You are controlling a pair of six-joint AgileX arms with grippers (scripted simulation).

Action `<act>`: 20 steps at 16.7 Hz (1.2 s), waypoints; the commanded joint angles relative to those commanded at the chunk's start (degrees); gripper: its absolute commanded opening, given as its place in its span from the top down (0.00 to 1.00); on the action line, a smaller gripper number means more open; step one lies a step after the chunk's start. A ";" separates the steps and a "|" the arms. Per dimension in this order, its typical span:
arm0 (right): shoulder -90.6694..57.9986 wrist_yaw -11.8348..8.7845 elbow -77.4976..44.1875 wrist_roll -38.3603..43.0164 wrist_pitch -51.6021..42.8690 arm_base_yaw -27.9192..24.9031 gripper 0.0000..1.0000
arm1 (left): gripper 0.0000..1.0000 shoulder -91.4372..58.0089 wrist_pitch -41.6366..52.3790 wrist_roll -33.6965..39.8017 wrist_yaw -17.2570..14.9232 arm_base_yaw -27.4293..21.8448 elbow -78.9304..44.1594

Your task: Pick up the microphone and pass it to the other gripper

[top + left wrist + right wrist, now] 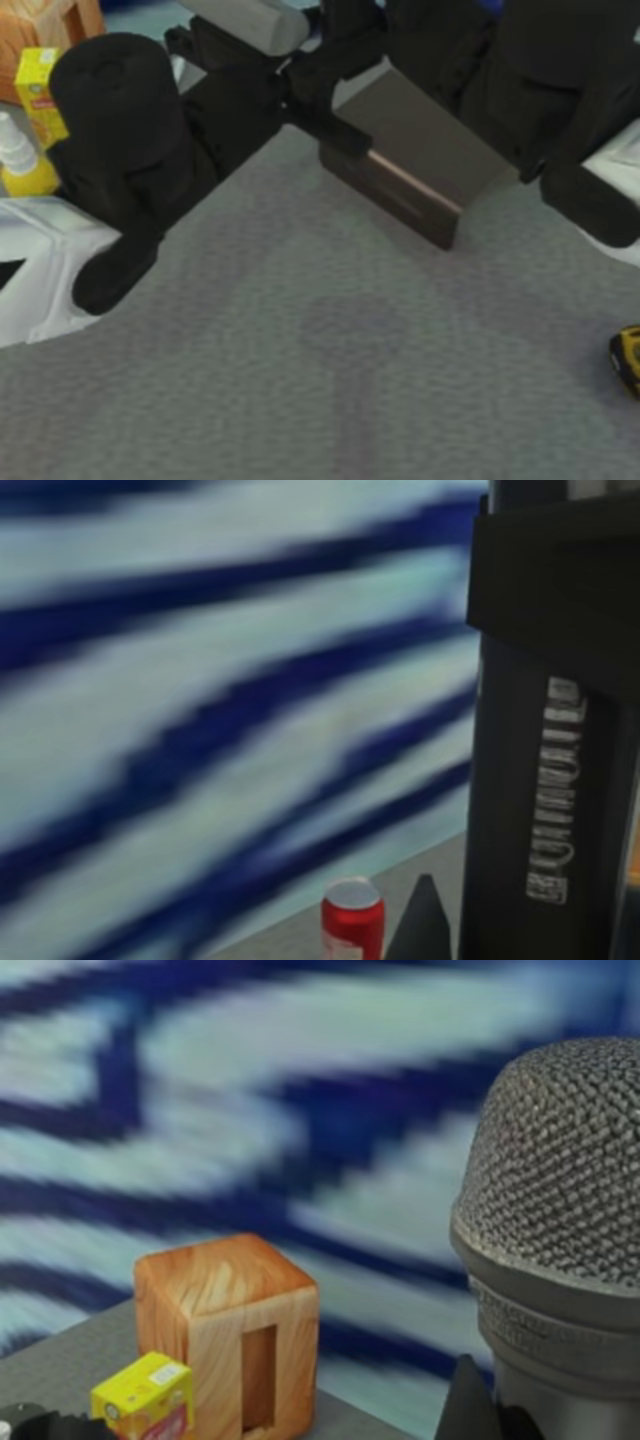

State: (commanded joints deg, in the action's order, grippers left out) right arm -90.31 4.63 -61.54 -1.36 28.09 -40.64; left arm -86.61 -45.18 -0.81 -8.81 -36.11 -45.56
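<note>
Left gripper (285, 95) and right gripper (335, 55) meet at far centre, each close against the microphone (560, 1210), likely for handover. Whether either claw is clamped: cannot tell.

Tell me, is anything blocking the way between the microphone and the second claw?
Nothing visible does. The microphone is right up close to both raised grippers: its handle beside the left gripper, its mesh head beside the right gripper. The red can and wooden block stand farther off.
</note>
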 joint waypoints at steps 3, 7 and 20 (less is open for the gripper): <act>0.00 0.00 0.00 0.00 0.00 0.00 1.00 | 0.17 0.00 0.00 0.00 0.00 0.00 0.00; 0.00 0.00 0.00 0.00 0.00 0.00 1.00 | 0.00 0.00 0.00 0.00 0.00 0.00 0.00; 4.75 -3.27 3.11 -0.41 -0.04 3.25 1.00 | 0.00 8.89 1.73 -0.62 0.65 3.64 8.31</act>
State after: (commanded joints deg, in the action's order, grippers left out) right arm -85.56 1.36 -58.44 -1.77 28.05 -37.39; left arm -77.72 -43.44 -1.43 -8.16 -32.47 -37.25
